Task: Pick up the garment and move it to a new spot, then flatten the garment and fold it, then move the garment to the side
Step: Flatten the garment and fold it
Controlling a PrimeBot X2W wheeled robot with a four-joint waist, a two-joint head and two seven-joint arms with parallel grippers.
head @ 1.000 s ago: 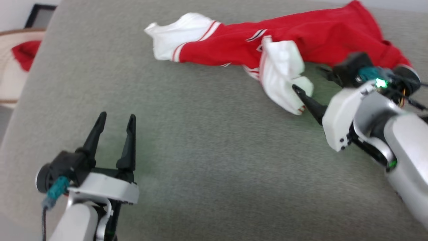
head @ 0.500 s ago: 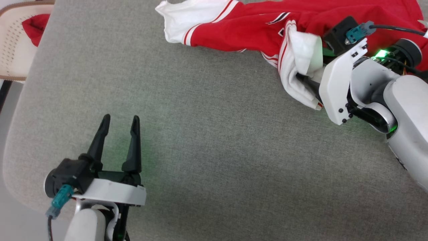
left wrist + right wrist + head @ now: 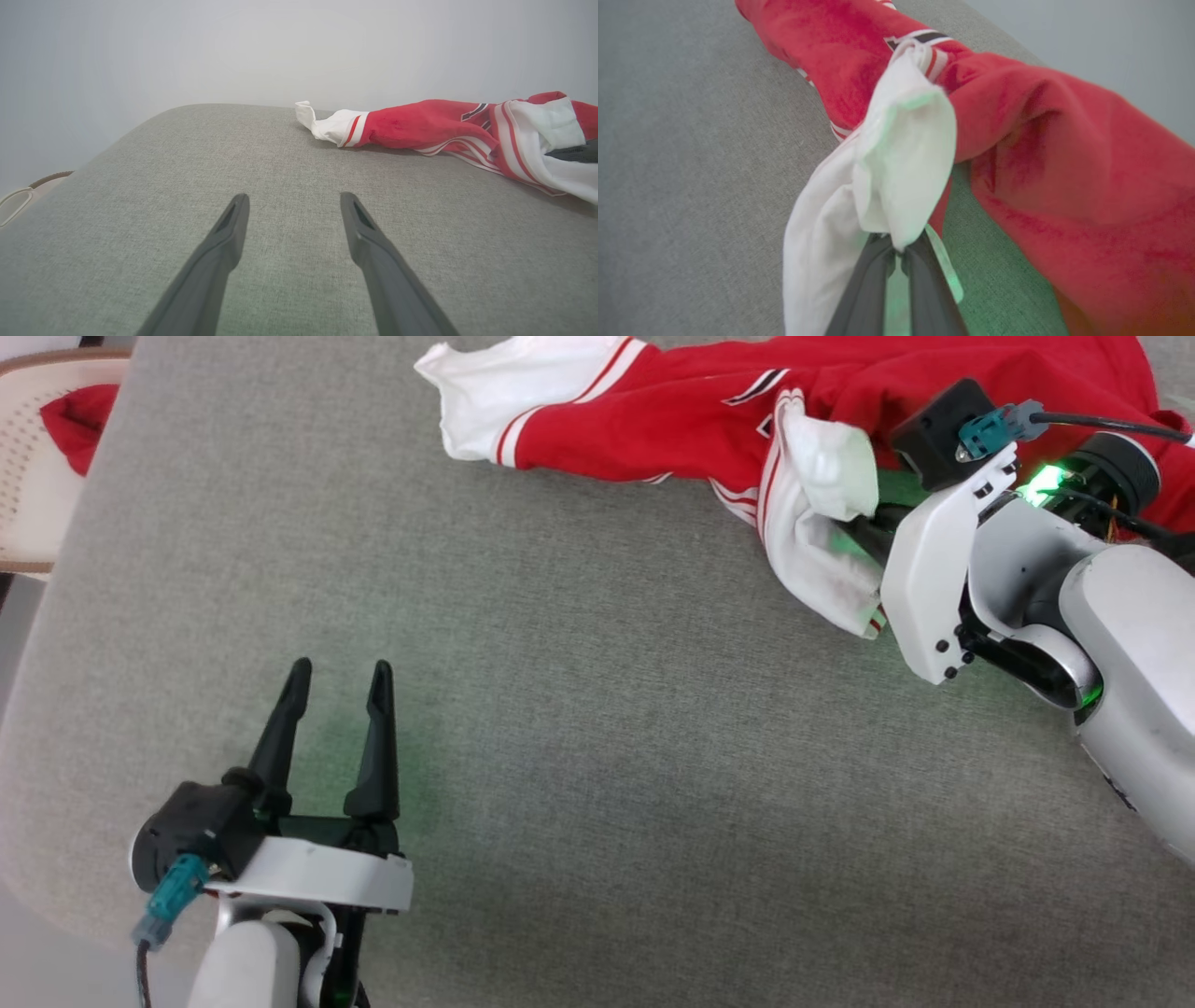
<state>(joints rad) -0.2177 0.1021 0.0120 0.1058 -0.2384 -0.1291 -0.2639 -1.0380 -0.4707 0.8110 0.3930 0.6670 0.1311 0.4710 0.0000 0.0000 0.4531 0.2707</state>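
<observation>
Red and white cloth lies bunched along the far edge of the grey counter (image 3: 607,756). The garment (image 3: 840,383) is a crumpled strip, with its far sleeve (image 3: 504,383) trailing toward the robot's left and its near sleeve (image 3: 822,560) spilling forward on the right. The right claw (image 3: 896,249) has its two dark fingers drawn together on a fold of that near sleeve. In the right wrist view, white fabric is pinched at the tips and the red body drapes away beyond them. Most of the garment rests on the counter, and I cannot tell whether the pinched fold is clear of the surface. The left claw (image 3: 339,667) sits low over bare counter at the near left, well apart from the garment, its fingers spread and nothing between them. By my reading, the task is at its very start. The grip for the first pick-up looks made, but the garment is not yet carried to a new spot. Flattening, folding and moving it aside are all left to do, and the cloth is twisted enough that spreading it will likely need the left claw as well. Beyond the counter's far left corner, a small red cloth (image 3: 75,415) lies in a pale basket (image 3: 28,504) and seems to have no part in the job.
</observation>
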